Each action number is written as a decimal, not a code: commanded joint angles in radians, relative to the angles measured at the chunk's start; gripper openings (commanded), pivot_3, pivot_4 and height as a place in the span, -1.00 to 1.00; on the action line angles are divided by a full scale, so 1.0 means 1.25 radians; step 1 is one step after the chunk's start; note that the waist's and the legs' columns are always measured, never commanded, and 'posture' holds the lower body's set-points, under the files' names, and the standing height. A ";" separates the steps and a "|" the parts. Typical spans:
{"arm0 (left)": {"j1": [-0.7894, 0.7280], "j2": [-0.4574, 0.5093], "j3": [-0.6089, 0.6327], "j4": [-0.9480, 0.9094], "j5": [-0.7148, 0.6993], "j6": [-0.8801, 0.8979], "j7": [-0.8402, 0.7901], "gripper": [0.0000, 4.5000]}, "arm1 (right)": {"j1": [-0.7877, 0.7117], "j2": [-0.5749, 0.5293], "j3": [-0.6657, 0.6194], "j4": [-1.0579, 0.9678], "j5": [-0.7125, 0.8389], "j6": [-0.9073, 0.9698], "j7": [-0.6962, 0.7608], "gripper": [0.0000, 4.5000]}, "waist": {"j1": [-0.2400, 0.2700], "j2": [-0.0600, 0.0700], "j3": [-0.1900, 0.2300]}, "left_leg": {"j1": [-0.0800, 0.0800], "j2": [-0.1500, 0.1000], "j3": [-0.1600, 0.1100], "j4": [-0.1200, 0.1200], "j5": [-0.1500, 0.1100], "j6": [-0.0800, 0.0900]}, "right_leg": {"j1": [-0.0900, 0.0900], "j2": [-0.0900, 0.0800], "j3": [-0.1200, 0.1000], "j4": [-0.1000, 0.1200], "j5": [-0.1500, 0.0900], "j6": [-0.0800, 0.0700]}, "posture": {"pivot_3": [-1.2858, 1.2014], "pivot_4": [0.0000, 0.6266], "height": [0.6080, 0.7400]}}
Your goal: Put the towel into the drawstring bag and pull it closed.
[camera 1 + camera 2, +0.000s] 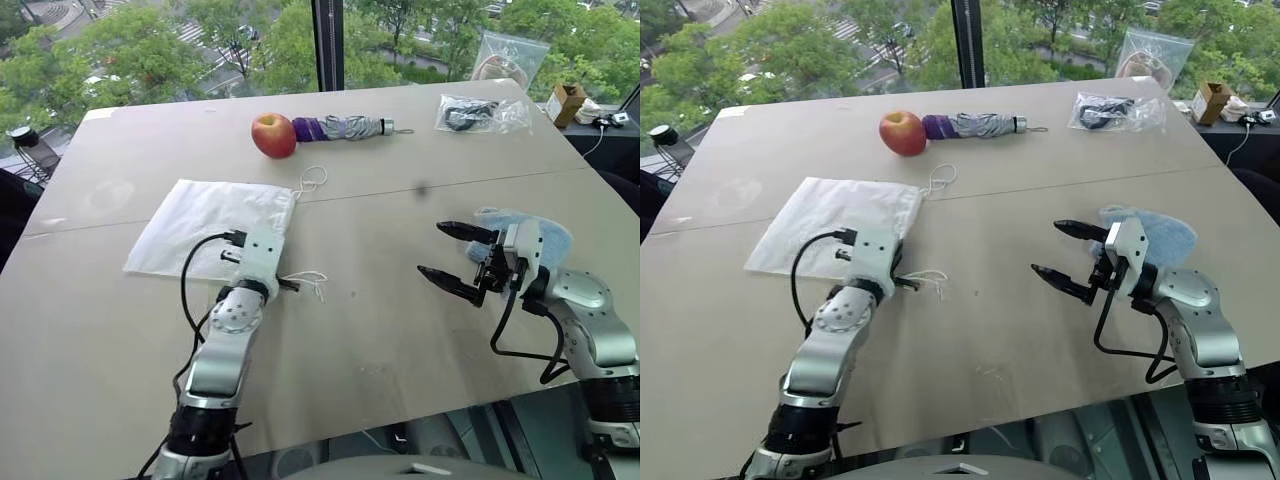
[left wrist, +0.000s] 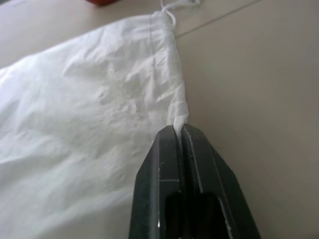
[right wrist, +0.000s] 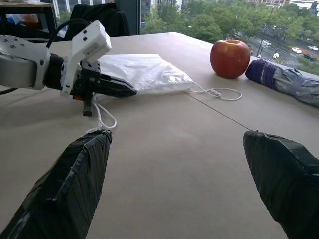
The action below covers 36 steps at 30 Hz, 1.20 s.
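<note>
Beige tabletop (image 1: 380, 330), smooth and matte, with a thin seam running across it. Toward the far edge, a round red apple (image 1: 273, 135) touching the end of a folded umbrella (image 1: 345, 127), purple and grey, crinkled fabric. Near the far right corner, a clear plastic zip bag (image 1: 482, 113) with dark coiled contents, and a second clear bag (image 1: 510, 57) propped at the far edge by the window. Beyond the right corner, a small cardboard box (image 1: 566, 101).

On the left half, bag (image 1: 210, 225): thin white semi-sheer cloth, roughly square, lying flat and lightly creased, mouth toward the table's middle. Thin white cords at both ends of the mouth, one loop (image 1: 314, 179) on the far side toward the apple, another (image 1: 310, 281) on the near side. Nothing visibly bulging inside.

Left gripper (image 2: 179, 130) low over the table, black fingers pressed together on the bag's near mouth corner, a pinch of white fabric caught at the tips.

On the right, near the right edge, towel (image 1: 545, 235): light-blue, fluffy, shapeless, partly hidden behind the right arm. Right gripper (image 1: 447, 255) hovering in front of it, jaws spread wide, holding nothing, tape-wrapped fingers (image 3: 75, 174) pointing toward the bag. Bare table between the two grippers.
</note>
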 commanded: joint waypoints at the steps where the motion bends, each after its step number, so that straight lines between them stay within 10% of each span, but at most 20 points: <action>1: -0.002 0.024 0.050 -0.062 -0.051 -0.076 -0.056 -0.97 | -0.009 0.000 -0.009 -0.026 0.003 -0.014 -0.004 1.00 | 0.002 0.000 0.000 | 0.000 0.000 0.000 0.000 0.000 0.000 | 0.000 0.000 0.000 0.000 0.000 0.000 | 0.03 -0.52 1.00; 15: -0.007 0.017 0.269 -0.118 -0.600 0.179 -0.233 -0.97 | -0.023 0.024 0.005 -0.023 -0.004 -0.014 -0.008 1.00 | -0.001 0.000 0.000 | 0.000 0.000 0.000 0.001 0.000 0.000 | 0.000 0.000 -0.001 0.000 0.000 0.000 | 0.03 -0.52 1.00; 23: -0.018 0.151 0.164 -0.115 -0.410 0.005 -0.289 -0.97 | -0.048 0.025 -0.053 0.048 -0.111 -0.006 -0.216 1.00 | 0.001 0.000 0.000 | 0.000 0.000 0.000 0.001 0.000 0.000 | 0.000 0.000 0.000 0.000 -0.002 -0.003 | 0.03 -0.52 1.00; 36: -0.059 0.154 0.127 -0.100 -0.334 -0.032 -0.270 -0.97 | -0.032 -0.108 -0.111 0.040 -0.220 0.267 -0.401 1.00 | -0.001 0.000 0.000 | -0.002 0.000 0.001 -0.001 0.000 0.000 | 0.000 0.000 0.001 -0.003 0.000 0.000 | 0.03 -0.52 1.00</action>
